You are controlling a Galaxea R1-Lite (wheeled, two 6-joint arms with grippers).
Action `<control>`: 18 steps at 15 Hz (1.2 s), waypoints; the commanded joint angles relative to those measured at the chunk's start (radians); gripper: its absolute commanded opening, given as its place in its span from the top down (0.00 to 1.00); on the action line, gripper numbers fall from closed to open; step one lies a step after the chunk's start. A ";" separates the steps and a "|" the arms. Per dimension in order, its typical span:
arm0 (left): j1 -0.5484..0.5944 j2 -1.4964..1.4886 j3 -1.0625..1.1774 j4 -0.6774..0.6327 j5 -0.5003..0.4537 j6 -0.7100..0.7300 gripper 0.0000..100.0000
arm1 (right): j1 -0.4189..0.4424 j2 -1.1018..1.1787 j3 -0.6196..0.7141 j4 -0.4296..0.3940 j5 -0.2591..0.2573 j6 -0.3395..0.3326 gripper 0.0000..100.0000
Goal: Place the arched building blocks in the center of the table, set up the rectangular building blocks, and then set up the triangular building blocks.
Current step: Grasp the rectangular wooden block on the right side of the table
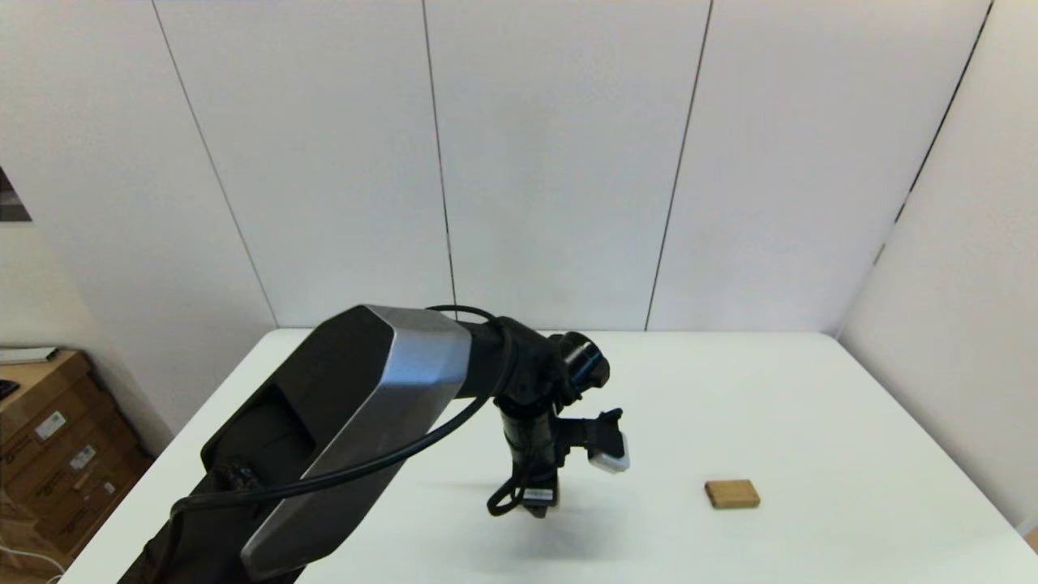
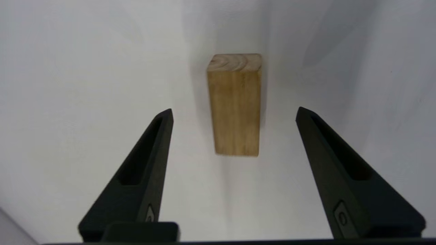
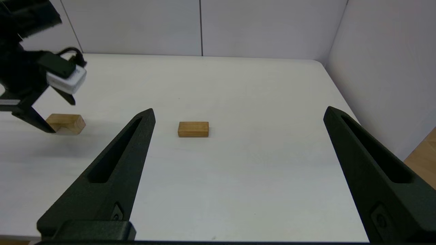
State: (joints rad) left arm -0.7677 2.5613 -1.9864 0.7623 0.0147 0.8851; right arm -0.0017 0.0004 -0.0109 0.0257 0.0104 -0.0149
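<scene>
Black left arm [image 1: 324,438] with silver panel, looping black cable [image 1: 381,462]

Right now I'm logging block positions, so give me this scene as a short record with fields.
left gripper: open, fingers either side of the arched block, not touching it
arched block: lying on the table, near the middle
rectangular block: lying flat, to the robot's right of the left gripper
triangular block: not visible in any view
right gripper: open, holding nothing, back from the blocks
table: white
</scene>
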 commanded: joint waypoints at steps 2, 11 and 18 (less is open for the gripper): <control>0.136 -0.211 0.001 0.052 0.008 -0.032 0.00 | 0.000 0.000 0.000 0.000 0.000 0.000 0.00; 0.380 -0.589 0.055 0.238 0.133 -0.190 0.00 | 0.000 0.000 0.000 0.000 0.000 0.000 0.00; 0.705 -1.199 0.170 0.394 0.189 -0.196 0.00 | 0.000 0.000 0.000 0.000 0.000 0.000 0.00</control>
State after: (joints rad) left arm -0.1913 1.6457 -1.8960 1.1026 0.1668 0.6894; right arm -0.0017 0.0004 -0.0109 0.0260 0.0104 -0.0149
